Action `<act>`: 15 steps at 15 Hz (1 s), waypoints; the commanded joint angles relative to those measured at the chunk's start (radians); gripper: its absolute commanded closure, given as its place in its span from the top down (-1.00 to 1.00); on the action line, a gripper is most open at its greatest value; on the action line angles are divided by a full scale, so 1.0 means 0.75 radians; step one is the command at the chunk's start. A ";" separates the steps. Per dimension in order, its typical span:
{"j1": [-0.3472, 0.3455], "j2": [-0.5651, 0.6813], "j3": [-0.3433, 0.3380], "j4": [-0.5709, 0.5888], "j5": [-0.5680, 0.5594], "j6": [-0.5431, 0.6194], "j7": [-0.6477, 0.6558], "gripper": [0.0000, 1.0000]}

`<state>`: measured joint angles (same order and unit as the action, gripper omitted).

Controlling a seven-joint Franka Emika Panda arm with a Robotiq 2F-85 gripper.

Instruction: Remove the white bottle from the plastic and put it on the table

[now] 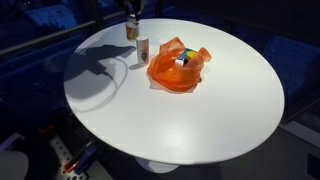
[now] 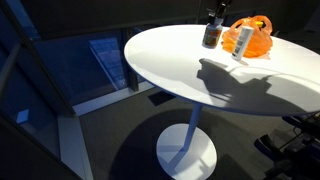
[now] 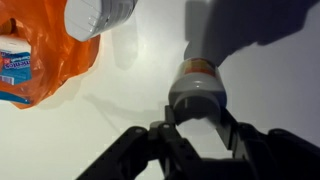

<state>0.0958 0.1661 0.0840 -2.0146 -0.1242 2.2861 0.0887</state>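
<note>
An orange plastic bag [image 1: 175,68] lies on the round white table [image 1: 200,120] and holds a small box [image 3: 14,70]. It shows in both exterior views [image 2: 256,34]. A white bottle stands upright on the table just beside the bag, also in the wrist view [image 3: 100,12]. My gripper [image 3: 198,122] is shut on the pale cap of a second bottle [image 3: 198,88]. That bottle [image 1: 131,31] is held above the table near its far edge.
The table edge [image 2: 150,75] drops to a dark floor around the pedestal base [image 2: 186,155]. Cables and small parts [image 1: 70,160] lie on the floor beside the table. The arm casts a shadow [image 1: 95,70] across the tabletop.
</note>
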 commanded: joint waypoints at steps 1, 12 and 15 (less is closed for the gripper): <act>0.012 0.056 -0.018 0.043 -0.076 -0.008 0.007 -0.60; 0.009 0.113 -0.054 0.050 -0.150 -0.001 0.033 0.40; -0.009 0.048 -0.048 0.051 -0.093 -0.044 -0.013 0.72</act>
<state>0.0960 0.2400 0.0496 -1.9967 -0.2257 2.2888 0.0971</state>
